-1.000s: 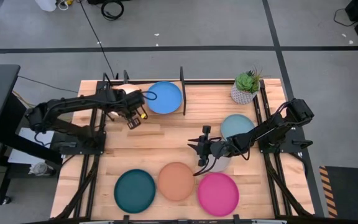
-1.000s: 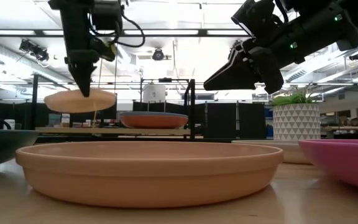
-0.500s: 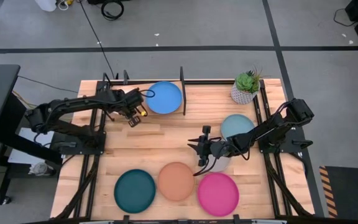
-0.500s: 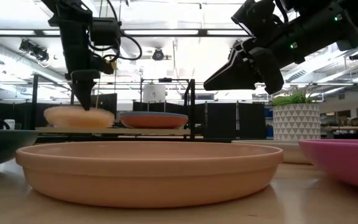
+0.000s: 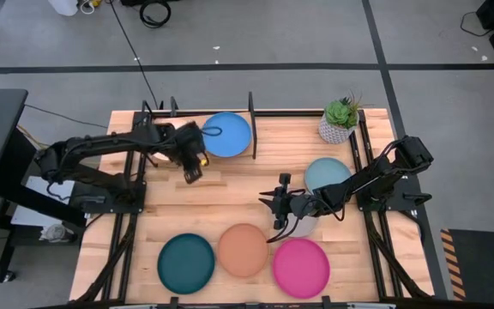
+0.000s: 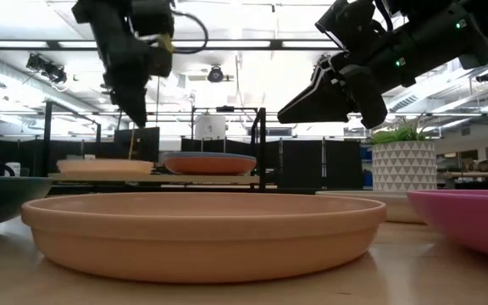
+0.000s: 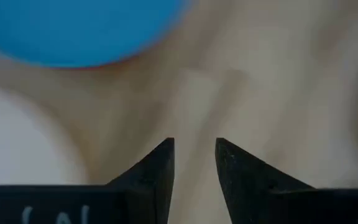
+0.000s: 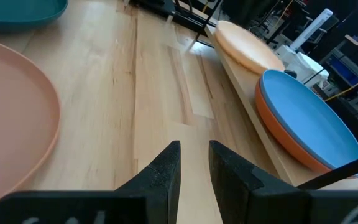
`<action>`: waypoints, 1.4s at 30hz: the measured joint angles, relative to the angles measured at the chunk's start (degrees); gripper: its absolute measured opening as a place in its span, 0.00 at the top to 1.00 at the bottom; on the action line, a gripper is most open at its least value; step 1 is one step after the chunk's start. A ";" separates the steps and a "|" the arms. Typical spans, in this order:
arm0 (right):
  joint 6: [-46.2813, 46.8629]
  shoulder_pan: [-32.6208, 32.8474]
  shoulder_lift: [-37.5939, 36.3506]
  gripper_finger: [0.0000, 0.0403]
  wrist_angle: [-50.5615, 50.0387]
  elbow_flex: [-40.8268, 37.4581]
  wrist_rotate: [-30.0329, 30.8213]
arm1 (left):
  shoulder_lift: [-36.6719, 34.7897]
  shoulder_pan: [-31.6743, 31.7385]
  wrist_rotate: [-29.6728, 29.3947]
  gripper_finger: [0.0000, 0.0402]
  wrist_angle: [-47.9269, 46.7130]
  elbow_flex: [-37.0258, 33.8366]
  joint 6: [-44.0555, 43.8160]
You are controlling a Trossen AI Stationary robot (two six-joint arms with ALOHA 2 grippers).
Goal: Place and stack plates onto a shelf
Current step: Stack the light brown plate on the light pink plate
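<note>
A cream plate [image 6: 104,167] lies flat on the shelf [image 6: 155,178], left of a blue plate [image 5: 227,135] stacked on an orange one [image 6: 208,163]. My left gripper [image 5: 192,166] hangs open above the shelf's near edge, between the cream and blue plates, clear of both. In its wrist view the fingers [image 7: 194,163] have only wood between them. My right gripper [image 5: 276,210] hovers open at mid-table over a grey plate [image 5: 305,227], with nothing between its fingers [image 8: 194,163].
Teal [image 5: 186,263], tan [image 5: 243,250] and magenta [image 5: 301,267] plates lie in a row by the near edge. A pale blue plate [image 5: 327,174] lies at the right, and a potted plant [image 5: 340,120] stands at the far right corner. A black post [image 5: 251,124] ends the shelf.
My left gripper has lowered the cream plate onto the shelf, opened and let go. It has then risen and drawn back a little toward the table's near and right side. The plate, first held above the shelf, now lies flat on it.
</note>
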 joint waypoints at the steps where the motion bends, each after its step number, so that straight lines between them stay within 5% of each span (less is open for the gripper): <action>1: 0.04 0.00 0.00 0.78 -0.07 0.00 0.00 | 0.01 -1.67 2.51 0.69 -0.03 0.00 -1.14; 4: 0.14 0.00 0.00 0.78 -0.28 0.00 0.00 | 0.13 -8.18 5.41 0.69 -0.55 -0.01 -3.69; 13: 0.60 0.00 0.00 0.78 -0.01 0.00 -0.02 | 2.99 -26.72 2.24 0.69 -0.22 -0.08 -12.48; 21: 0.66 0.00 0.00 0.78 0.11 0.00 -0.02 | 12.32 -36.40 2.31 0.69 1.78 -0.08 -16.88; 35: 1.01 -0.95 0.02 0.78 0.07 0.00 -0.66 | 20.28 -38.36 5.30 0.69 14.02 -0.10 -15.66; 42: 1.22 -1.61 0.02 0.78 0.14 0.00 -1.69 | 21.13 -34.03 3.57 0.69 21.87 -0.06 -28.48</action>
